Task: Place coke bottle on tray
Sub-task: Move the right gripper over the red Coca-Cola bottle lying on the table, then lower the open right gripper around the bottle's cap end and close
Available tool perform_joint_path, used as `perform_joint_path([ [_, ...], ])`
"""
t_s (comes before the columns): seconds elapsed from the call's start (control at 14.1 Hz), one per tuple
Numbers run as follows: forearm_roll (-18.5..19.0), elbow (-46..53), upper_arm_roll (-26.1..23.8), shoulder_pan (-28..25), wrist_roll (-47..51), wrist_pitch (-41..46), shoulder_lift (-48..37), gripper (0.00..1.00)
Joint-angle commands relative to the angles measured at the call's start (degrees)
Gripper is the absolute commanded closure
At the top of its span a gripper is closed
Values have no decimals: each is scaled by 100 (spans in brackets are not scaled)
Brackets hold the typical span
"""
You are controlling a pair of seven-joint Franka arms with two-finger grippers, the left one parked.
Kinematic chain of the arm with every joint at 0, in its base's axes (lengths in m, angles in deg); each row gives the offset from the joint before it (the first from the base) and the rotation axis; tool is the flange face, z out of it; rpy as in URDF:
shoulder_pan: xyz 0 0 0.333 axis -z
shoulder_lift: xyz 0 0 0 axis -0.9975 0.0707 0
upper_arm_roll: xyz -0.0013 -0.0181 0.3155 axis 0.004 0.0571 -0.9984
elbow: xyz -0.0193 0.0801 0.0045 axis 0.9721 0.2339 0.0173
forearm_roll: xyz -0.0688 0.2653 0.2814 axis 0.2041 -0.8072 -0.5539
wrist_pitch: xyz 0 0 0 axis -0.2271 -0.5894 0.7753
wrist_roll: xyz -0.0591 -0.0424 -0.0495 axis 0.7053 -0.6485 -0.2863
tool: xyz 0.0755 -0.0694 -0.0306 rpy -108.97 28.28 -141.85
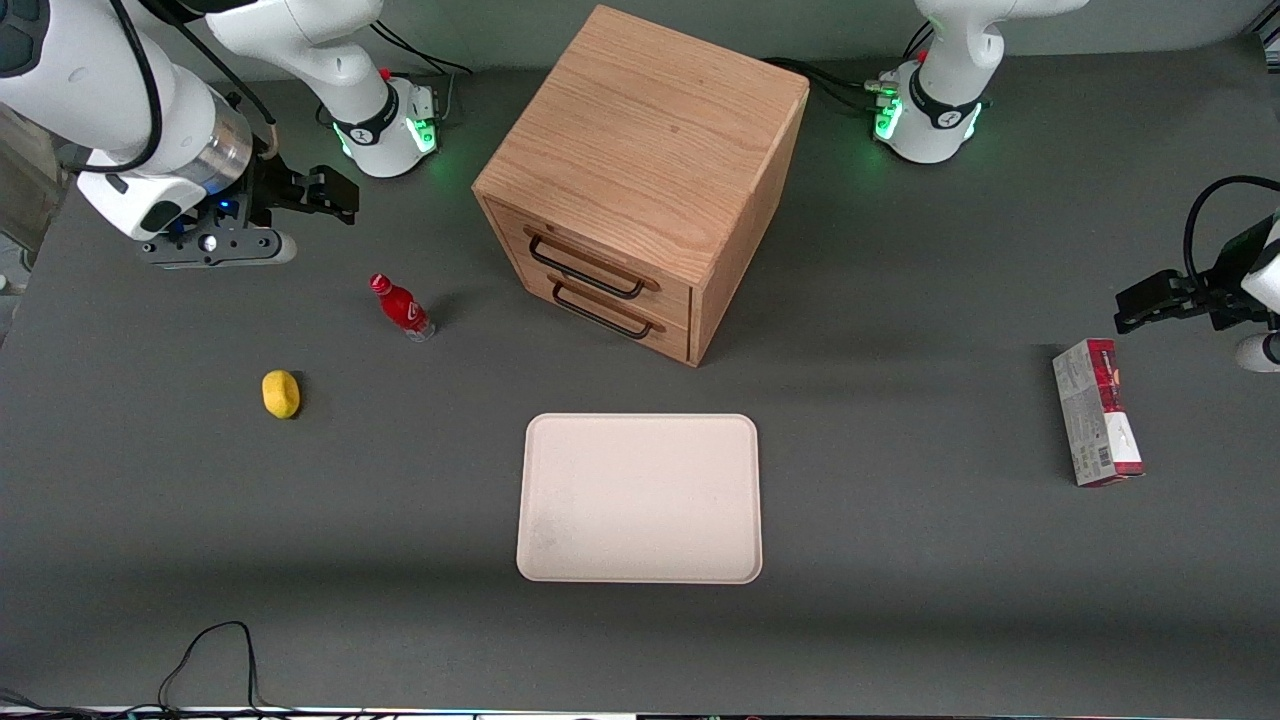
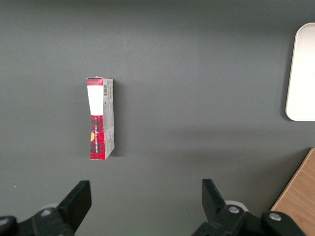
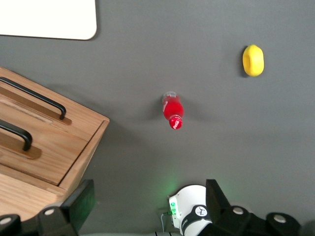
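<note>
The coke bottle (image 1: 400, 307), small and red with a red cap, stands on the grey table beside the wooden cabinet; it also shows in the right wrist view (image 3: 173, 112). The cream tray (image 1: 640, 498) lies empty, nearer the front camera than the cabinet, and its corner shows in the right wrist view (image 3: 44, 19). My gripper (image 1: 335, 195) hangs above the table, farther from the front camera than the bottle and apart from it. It is open and empty, its fingers (image 3: 81, 201) spread wide around bare table.
A wooden drawer cabinet (image 1: 640, 170) with two black handles stands mid-table. A yellow lemon (image 1: 281, 394) lies near the bottle, nearer the front camera. A red-and-grey carton (image 1: 1096, 410) lies toward the parked arm's end. A black cable lies at the table's front edge.
</note>
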Motion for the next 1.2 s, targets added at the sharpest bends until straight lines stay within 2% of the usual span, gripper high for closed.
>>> perform_joint_path([
  [0.0,-4,-1134,177,4,-348,-498,-684,0],
  [0.21,40,-2515,449,4,-657,-1736,-1028,0],
  [0.35,101,-3184,459,4,-657,-2405,-1108,0],
  [0.78,181,-4196,459,-14,-657,-4058,-757,0],
  [1.13,278,-4777,450,-154,-604,-4630,-774,0],
])
